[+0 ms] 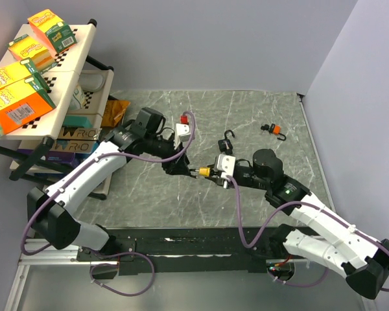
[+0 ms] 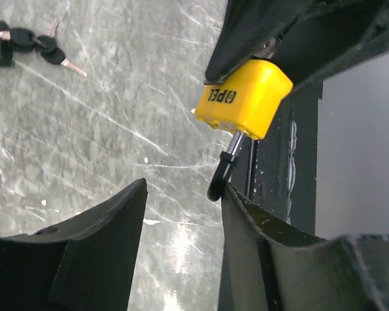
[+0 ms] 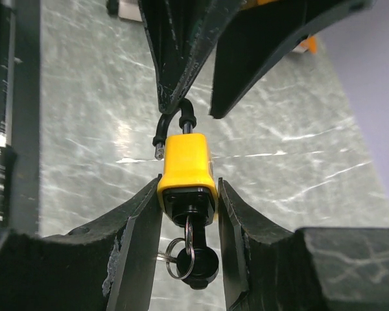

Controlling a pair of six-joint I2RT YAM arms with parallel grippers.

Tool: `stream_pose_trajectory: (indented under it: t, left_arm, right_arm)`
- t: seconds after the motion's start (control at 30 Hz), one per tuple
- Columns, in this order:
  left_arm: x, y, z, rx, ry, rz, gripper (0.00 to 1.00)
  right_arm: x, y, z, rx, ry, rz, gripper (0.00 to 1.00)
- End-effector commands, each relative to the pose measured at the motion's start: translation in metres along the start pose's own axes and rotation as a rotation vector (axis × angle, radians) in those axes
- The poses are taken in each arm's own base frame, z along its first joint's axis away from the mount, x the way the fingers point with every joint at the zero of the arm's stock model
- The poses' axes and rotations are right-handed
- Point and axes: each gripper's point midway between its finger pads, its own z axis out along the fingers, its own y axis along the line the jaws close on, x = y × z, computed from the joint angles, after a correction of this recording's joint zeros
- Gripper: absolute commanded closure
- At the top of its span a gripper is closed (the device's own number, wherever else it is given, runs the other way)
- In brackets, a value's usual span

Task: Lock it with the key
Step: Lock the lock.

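Over the marble table, the right gripper clamps a yellow padlock by its body. A key sits in its base, and its shackle is sprung open. The left gripper faces it, jaws partly apart around the shackle's tip.

Right fingers grip yellow padlock, key in its base.

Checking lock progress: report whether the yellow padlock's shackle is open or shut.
Open: one end of the shackle hangs free beside the yellow padlock, not seated in it.
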Motion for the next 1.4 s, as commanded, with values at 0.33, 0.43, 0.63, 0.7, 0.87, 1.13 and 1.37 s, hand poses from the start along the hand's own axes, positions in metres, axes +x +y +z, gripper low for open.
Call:
stream_pose_trajectory:
  t: [0.33, 0.43, 0.63, 0.7, 0.87, 1.13, 1.37]
  left_arm:
    - [0.006, -0.026, 0.006, 0.119, -0.03, 0.277, 0.48]
    - [0.003, -0.028, 0.007, 0.11, -0.038, 0.292, 0.5]
    - [0.005, -0.028, 0.01, 0.09, -0.026, 0.311, 0.58]
    - [0.01, -0.028, 0.009, 0.089, -0.013, 0.314, 0.62]
    - [0.012, -0.029, 0.009, 0.085, -0.009, 0.324, 0.63]
    - [0.006, -0.032, 0.009, 0.08, -0.021, 0.335, 0.64]
    - [0.005, -0.034, 0.012, 0.055, -0.018, 0.361, 0.74]
  right_arm:
    - [-0.05, 0.006, -0.007, -0.082, -0.169, 0.111, 1.0]
    - [-0.051, 0.005, -0.007, -0.08, -0.174, 0.113, 1.0]
    - [-0.05, 0.0, -0.004, -0.057, -0.17, 0.114, 1.0]
    - [-0.053, -0.004, -0.005, -0.037, -0.175, 0.114, 1.0]
    - [-0.058, -0.007, -0.005, -0.03, -0.19, 0.123, 1.0]
    - [-0.055, -0.004, -0.003, -0.042, -0.191, 0.132, 1.0]
    - [-0.054, -0.003, -0.002, -0.051, -0.183, 0.152, 1.0]
